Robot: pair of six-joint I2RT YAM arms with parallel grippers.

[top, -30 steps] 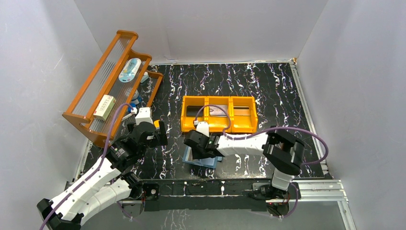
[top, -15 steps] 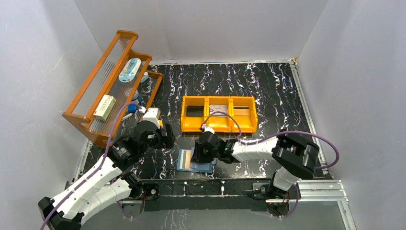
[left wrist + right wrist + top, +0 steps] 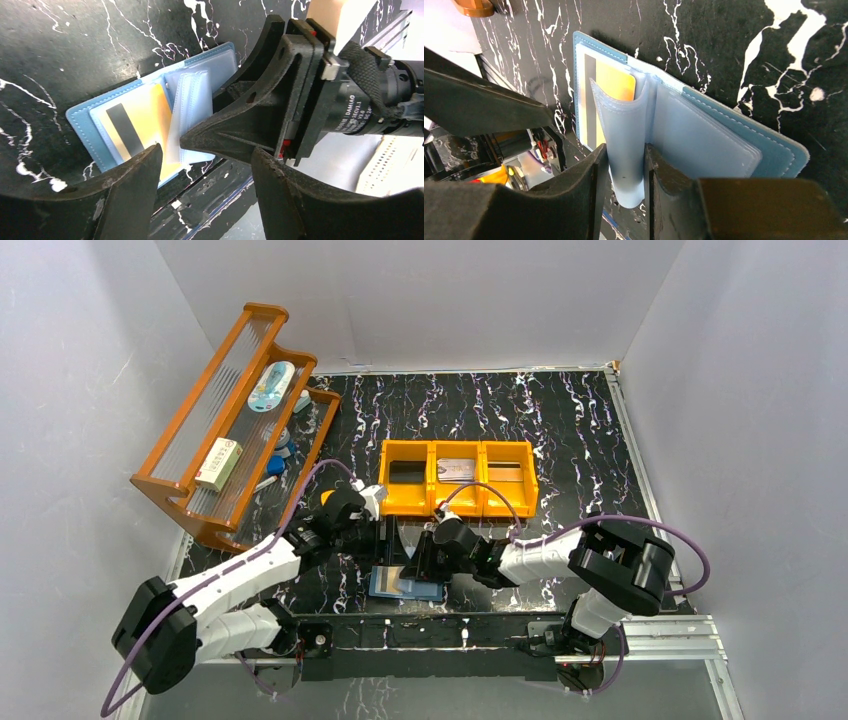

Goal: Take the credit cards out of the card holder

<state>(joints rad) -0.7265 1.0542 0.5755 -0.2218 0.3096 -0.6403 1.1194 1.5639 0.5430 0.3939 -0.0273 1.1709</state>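
The left gripper (image 3: 206, 152) hangs half spread and empty, nothing between its fingers. Just off its left finger lies the near end of the yellow card (image 3: 147, 112), tucked in the left-hand panel of the card holder (image 3: 80, 125), which lies open flat on the black marbled table (image 3: 50, 50). The card's dark stripe, and so its long axis, runs slantwise toward that finger, so my guess is that the pull goes back along that line. Directly ahead of the left fingertips, the right gripper (image 3: 624, 167) is clamped on one clear pocket leaf (image 3: 624, 125) of the holder, standing it up off the card. The left arm looks the better placed to take the card, the right being busy. Which side the pocket opens I cannot tell. Farther out, well beyond both hands, stands the orange three-compartment bin (image 3: 458, 504).
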